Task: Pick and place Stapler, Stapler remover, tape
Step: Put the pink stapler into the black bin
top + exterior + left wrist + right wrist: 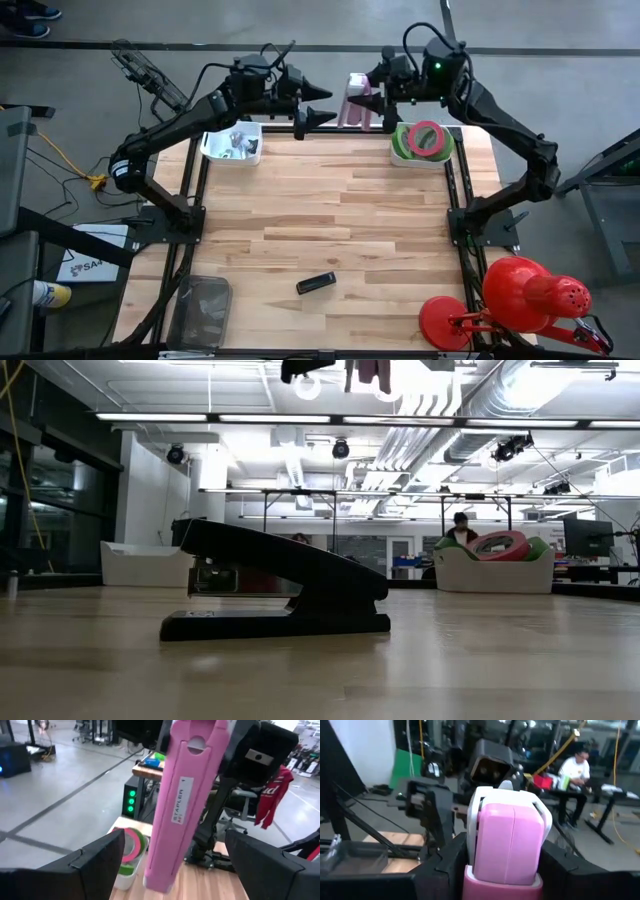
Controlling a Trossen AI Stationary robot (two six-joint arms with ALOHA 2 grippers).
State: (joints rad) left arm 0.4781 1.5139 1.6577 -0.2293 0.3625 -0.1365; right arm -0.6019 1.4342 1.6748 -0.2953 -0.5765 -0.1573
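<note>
Grey concrete floor (300, 25) surrounds the wooden table (330, 230); red desk lamp (525, 295) at its corner; ceiling strip lights (350, 422) overhead; seated person (577, 772) beyond.

You see a pale butcher-block wooden table (330, 215) with a smooth, faintly sheened top. The black stapler (275, 595) looks semi-gloss plastic; the pink plastic stapler (187, 795) looks smooth and matt, with a white paper label.

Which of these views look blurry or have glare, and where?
Low view: the black stapler is sharp, the wood in front soft, ceiling strip lights glaring. Left wrist view: the pink stapler is fairly sharp. Right wrist view: its own claw and the pink stapler look soft. High view: evenly lit.
</note>
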